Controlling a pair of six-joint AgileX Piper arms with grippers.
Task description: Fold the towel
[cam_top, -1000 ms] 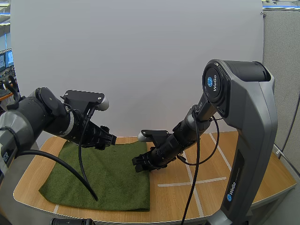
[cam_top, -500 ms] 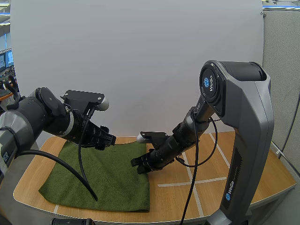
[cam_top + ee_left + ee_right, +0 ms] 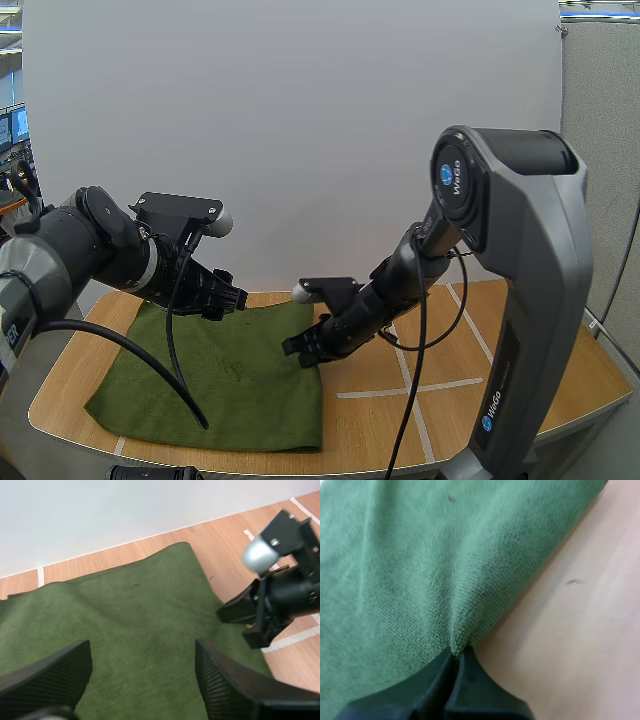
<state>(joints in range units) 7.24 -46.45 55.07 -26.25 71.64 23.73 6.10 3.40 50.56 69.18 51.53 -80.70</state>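
A dark green towel (image 3: 215, 375) lies spread flat on the left half of the wooden table (image 3: 520, 370). My right gripper (image 3: 300, 350) is low at the towel's right edge, shut on that edge; its tips (image 3: 456, 652) pinch a raised ridge of the towel (image 3: 395, 570). My left gripper (image 3: 235, 298) hovers open above the towel's far part, nothing between its fingers (image 3: 225, 680). From the left wrist, the towel (image 3: 130, 625) lies below and the right gripper (image 3: 235, 612) touches the towel's edge.
White tape lines (image 3: 400, 385) cross the bare wooden right half of the table. The rounded front table edge (image 3: 200, 460) runs close to the towel's near side. A white wall stands behind the table.
My right gripper has shut on the towel's right edge, pinching up a small fold. The left arm has not moved.
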